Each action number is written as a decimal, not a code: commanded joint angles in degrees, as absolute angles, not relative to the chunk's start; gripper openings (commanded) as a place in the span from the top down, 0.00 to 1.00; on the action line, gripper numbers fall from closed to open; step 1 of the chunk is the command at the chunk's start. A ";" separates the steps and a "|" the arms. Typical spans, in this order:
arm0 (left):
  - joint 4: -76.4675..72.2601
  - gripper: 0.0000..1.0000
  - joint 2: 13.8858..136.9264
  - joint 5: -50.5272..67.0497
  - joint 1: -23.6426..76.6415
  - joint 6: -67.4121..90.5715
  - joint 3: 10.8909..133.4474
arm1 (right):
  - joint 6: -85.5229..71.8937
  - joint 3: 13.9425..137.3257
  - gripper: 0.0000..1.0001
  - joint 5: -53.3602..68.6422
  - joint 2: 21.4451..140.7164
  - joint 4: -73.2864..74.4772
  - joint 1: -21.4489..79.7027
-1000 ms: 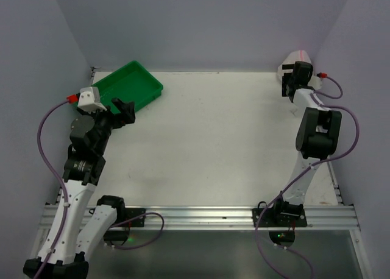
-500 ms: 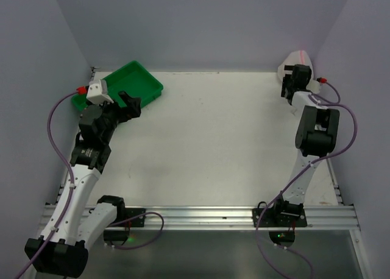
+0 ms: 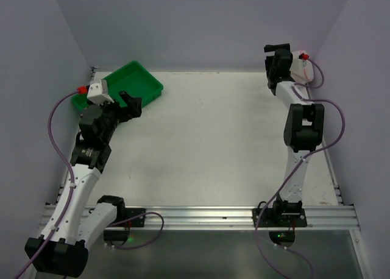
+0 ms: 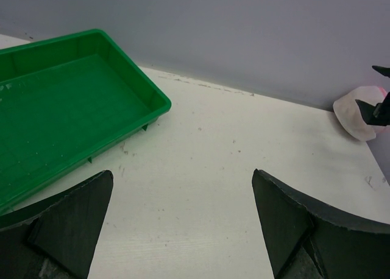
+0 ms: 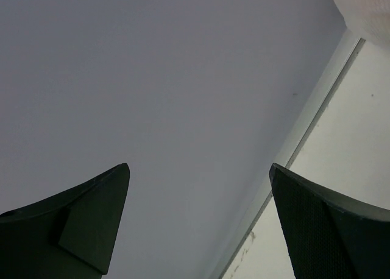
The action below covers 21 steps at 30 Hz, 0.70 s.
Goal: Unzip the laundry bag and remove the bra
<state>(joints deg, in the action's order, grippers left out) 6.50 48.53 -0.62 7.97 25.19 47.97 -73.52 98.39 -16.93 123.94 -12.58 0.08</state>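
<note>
Wide and empty like the left fingers (image 4: pixel 64 221), the right fingers (image 5: pixel 329 224) have swung from the pink-trimmed white mesh laundry bag (image 4: pixel 358 113) toward the wall (image 5: pixel 152 78), so unzipping must restart.

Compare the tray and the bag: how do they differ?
The tray is green, rectangular and open-topped; the bag is whitish and rounded. The tray sits far left, the bag far right. The tray looks larger. Both lie on the table by the back wall.
</note>
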 commanded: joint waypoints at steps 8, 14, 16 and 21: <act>3.69 0.00 48.78 -0.97 8.26 25.22 47.46 | -77.60 106.10 0.01 -21.09 131.14 -4.57 -6.06; 2.47 0.00 49.57 -0.26 8.26 25.66 46.50 | -78.84 105.99 0.01 -21.01 131.48 -3.08 -9.31; 2.20 0.00 49.66 -0.26 8.26 25.84 46.14 | -78.75 106.96 0.01 -21.09 132.27 -2.12 -9.67; 2.20 0.00 50.01 -0.26 8.26 25.75 45.62 | -81.56 109.33 0.01 -19.25 136.14 -2.46 -11.07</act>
<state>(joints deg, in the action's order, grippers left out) 5.50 49.98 -0.56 7.97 25.17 46.00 -78.78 106.63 -18.44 133.95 -2.72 -10.92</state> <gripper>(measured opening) 0.997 0.986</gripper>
